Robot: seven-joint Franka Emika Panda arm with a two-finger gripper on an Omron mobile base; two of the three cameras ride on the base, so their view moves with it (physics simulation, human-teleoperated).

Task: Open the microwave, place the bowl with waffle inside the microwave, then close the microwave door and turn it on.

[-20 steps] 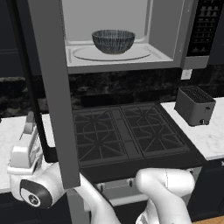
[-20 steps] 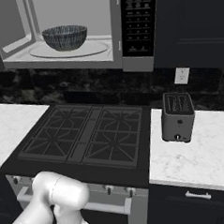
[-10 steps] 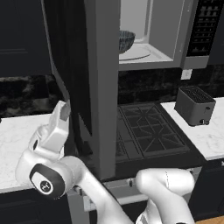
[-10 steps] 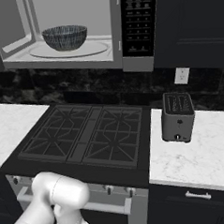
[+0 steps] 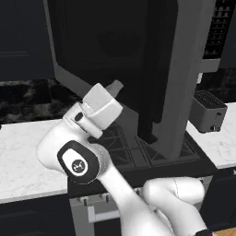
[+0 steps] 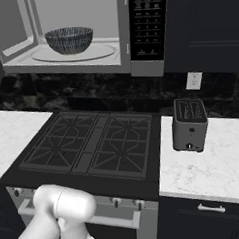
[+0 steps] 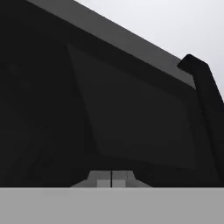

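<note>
Swinging across the left base view, the microwave door (image 5: pixel 120 60) stands as a wide dark glass panel in a grey frame and hides the cavity behind it, while the gripper (image 7: pixel 111 179) sits right up against the glass with its jaws pressed together on nothing (whether the tips actually touch the pane is hard to tell). From the right base view the microwave (image 6: pixel 76 31) is still open, cut off at the left edge, and the bowl (image 6: pixel 69 40) rests on the glass turntable; the waffle inside cannot be made out. Further right, a toaster (image 6: pixel 190 124) stands on the pale counter (image 6: pixel 219 155) beside the stove (image 6: pixel 93 143).
</note>
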